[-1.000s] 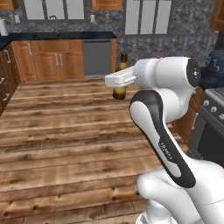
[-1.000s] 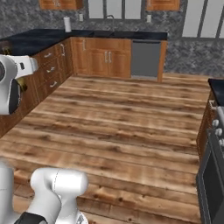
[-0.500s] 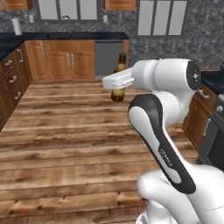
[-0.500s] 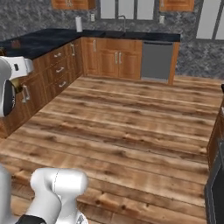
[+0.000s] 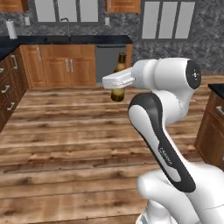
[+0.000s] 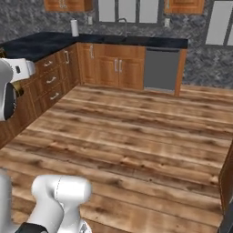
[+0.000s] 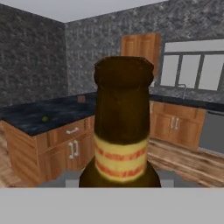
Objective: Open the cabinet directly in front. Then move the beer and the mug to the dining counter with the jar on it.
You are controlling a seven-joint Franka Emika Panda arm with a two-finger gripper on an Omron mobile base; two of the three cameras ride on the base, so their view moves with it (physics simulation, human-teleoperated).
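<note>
Item: beer (image 5: 118, 79), upright, pinched in your claw (image 5: 117, 83); carry it level, slowly, toward the dining table.

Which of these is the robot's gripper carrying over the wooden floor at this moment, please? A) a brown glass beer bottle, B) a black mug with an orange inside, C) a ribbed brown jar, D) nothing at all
A: the beer stands upright in the gripper above the floor, and the hand view shows its brown neck and pale label close up.
</note>
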